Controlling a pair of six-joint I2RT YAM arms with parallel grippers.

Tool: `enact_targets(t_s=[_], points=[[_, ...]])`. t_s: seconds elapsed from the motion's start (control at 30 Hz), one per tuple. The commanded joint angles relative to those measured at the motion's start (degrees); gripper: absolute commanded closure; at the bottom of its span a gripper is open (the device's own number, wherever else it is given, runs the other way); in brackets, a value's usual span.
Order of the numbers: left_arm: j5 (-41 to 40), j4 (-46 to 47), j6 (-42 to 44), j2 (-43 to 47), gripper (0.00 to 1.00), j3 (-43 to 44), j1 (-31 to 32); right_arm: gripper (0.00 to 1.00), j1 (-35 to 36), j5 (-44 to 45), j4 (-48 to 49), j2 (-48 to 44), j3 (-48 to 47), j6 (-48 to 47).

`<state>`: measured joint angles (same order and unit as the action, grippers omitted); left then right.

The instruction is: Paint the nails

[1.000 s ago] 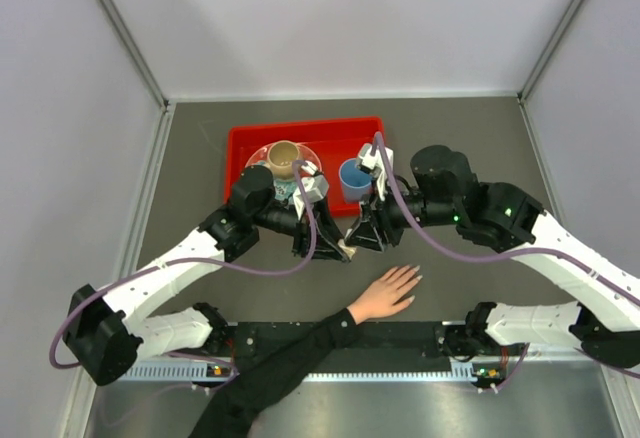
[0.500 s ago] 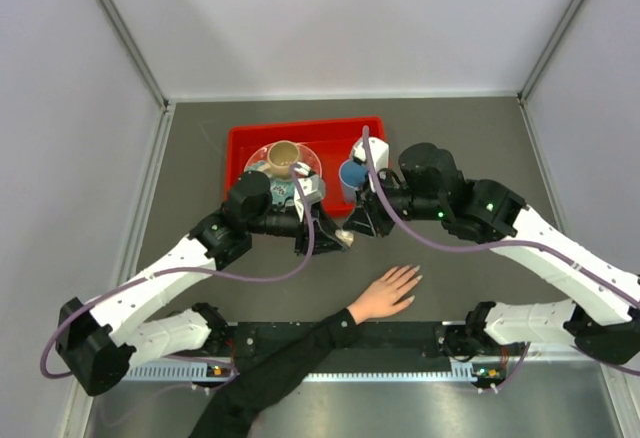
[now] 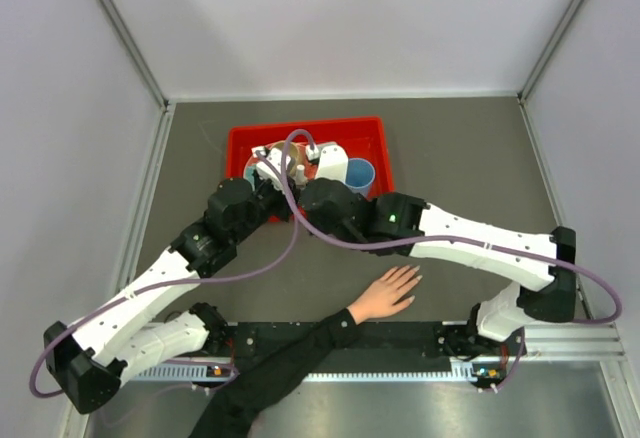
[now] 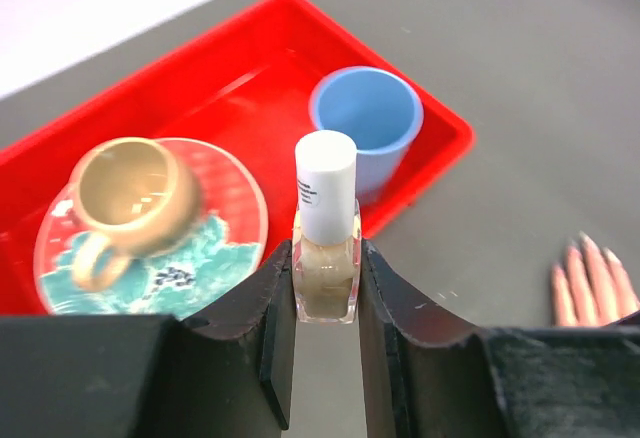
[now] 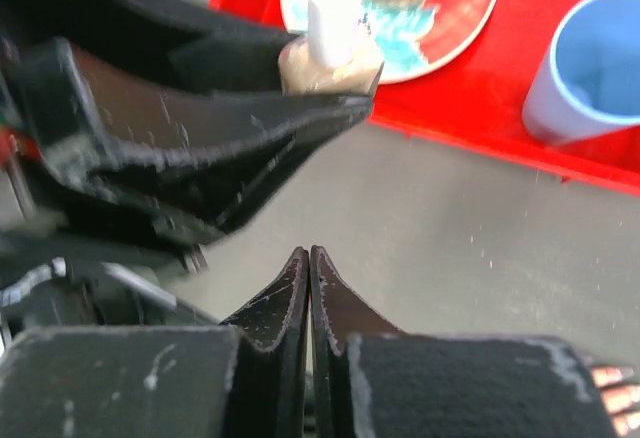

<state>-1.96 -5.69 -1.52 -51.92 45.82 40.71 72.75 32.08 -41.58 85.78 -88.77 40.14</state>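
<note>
My left gripper [image 4: 325,250] is shut on a small clear nail polish bottle [image 4: 326,278] with a white cap [image 4: 326,183], held above the table's grey surface near the red tray [image 4: 445,148]. In the right wrist view the same bottle [image 5: 330,58] shows at upper left between the left gripper's fingers [image 5: 230,118]. My right gripper [image 5: 310,255] is shut with nothing between its fingers, just in front of the bottle. A hand [image 3: 385,293] with a black sleeve lies flat near the table's front edge. Its nails [image 4: 585,248] show at the far right of the left wrist view.
The red tray [image 3: 240,143] holds a blue cup [image 4: 365,123] and a patterned plate [image 4: 220,208] with a tan cup [image 4: 135,193] on it. In the top view both wrists crowd over the tray's front rim. Grey walls stand on three sides.
Both arms moved up and left from beside the hand to the tray's front. The right gripper closed from partly open. The left gripper kept the bottle.
</note>
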Motion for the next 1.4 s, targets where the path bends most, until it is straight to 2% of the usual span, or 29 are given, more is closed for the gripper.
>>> enact_targets(t_s=[0.0,0.03,0.07,0.2,0.23,0.27,0.33,0.37,0.43,0.5,0.6,0.63,0.77,1.03,1.27,1.3,1.33,1.37], points=[[-5.3,4.7,0.5,0.8,1.00,0.1,0.2,1.00,0.2,7.4,-2.4,-0.6,-5.7,1.8],[-3.2,4.8,0.5,0.8,1.00,0.2,0.2,1.00,-0.1,7.5,-2.2,-2.8,-5.1,1.5],[-2.2,4.8,0.5,0.7,1.00,0.3,0.2,0.92,-0.4,7.2,-2.3,-4.1,-3.3,1.2],[7.4,5.3,0.1,0.4,1.00,0.6,0.2,0.75,-4.7,-0.3,-0.6,-12.5,3.2,-5.3],[14.2,5.3,0.0,0.2,1.00,0.8,0.2,0.72,-7.0,-7.2,2.1,-14.3,4.8,-7.6],[18.4,7.4,-0.1,0.0,1.00,0.8,0.2,0.63,-8.4,-11.3,3.6,-17.7,7.6,-10.2],[27.7,8.3,-0.5,-0.7,1.00,1.0,0.2,0.56,-11.4,-21.3,5.5,-20.4,9.3,-16.7],[36.0,9.7,-0.9,-1.1,1.00,1.1,0.2,0.50,-12.1,-24.5,5.4,-21.5,9.8,-18.4],[43.0,11.5,-2.5,-1.7,1.00,0.9,0.2,0.46,-13.7,-31.8,4.3,-23.4,9.4,-23.4],[49.1,12.7,-3.8,-2.4,1.00,0.9,0.2,0.45,-16.1,-35.0,3.0,-24.2,8.6,-25.8],[55.1,13.0,-5.2,-4.7,1.00,1.8,0.2,0.51,-20.2,-47.7,3.2,-24.4,8.9,-28.1],[56.7,13.2,-5.5,-5.1,1.00,2.0,0.2,0.51,-20.5,-54.2,3.6,-24.3,9.2,-28.9],[61.4,14.0,-7.4,-7.1,1.00,2.5,0.2,0.51,-20.7,-63.4,2.5,-21.8,8.4,-32.0],[61.5,13.8,-7.2,-7.0,1.00,2.7,0.2,0.52,-20.7,-66.3,-0.7,-19.2,7.5,-35.3],[62.0,13.7,-7.4,-6.9,1.00,2.9,0.2,0.53,-20.7,-62.7,-4.0,-18.5,7.4,-37.8],[61.9,13.7,-7.3,-6.8,1.00,2.9,0.2,0.55,-20.7,-63.0,-3.9,-18.3,7.3,-37.9],[61.7,13.7,-7.3,-6.8,1.00,2.9,0.2,0.64,-20.7,-63.0,-3.6,-18.4,7.5,-37.7],[61.5,13.7,-7.2,-6.8,1.00,2.9,0.2,0.70,-20.7,-62.9,-3.1,-18.4,7.5,-37.4]])
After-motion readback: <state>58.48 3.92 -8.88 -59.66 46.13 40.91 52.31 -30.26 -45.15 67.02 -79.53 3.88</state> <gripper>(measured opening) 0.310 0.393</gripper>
